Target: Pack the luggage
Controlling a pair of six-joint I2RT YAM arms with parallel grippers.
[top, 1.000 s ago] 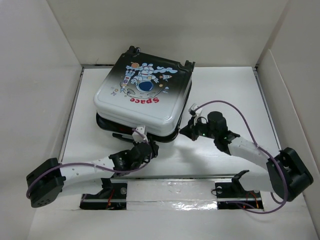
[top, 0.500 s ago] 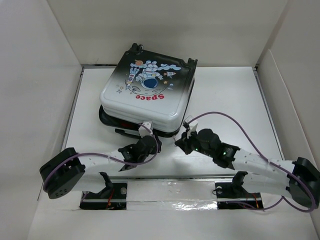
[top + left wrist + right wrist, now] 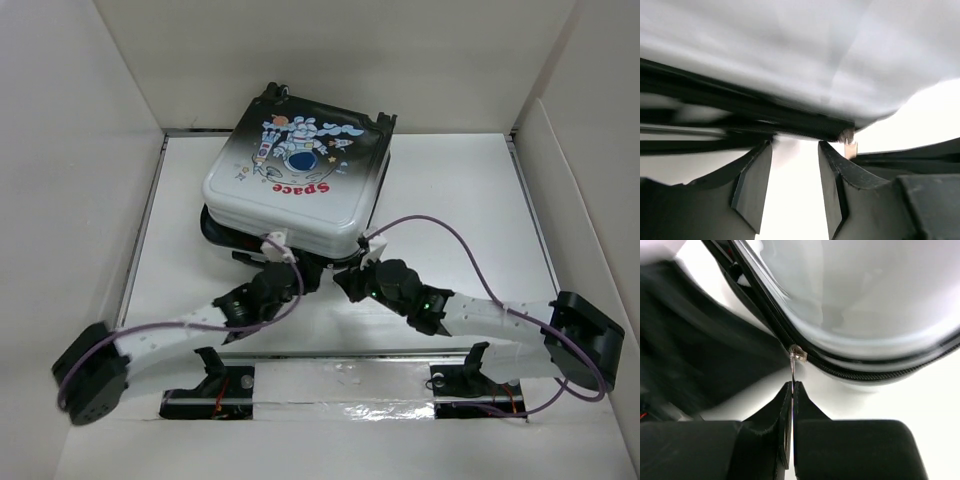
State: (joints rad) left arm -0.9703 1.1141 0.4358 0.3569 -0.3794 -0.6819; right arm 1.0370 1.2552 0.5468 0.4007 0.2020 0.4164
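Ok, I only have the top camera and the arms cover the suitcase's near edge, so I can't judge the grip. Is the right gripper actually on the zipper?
Observer: Yes. In the right wrist view the right gripper is shut on the zipper pull, which hangs from the slider on the suitcase seam.
Operator: And the left one, is it holding anything?
Observer: No. The left gripper is open, with nothing between its fingers and the suitcase edge just ahead of them.
Operator: Is there anything there for it to grab?
Observer: A small metal tab shows at the seam beside one finger, outside the gap. The view is too blurred to say what it is.
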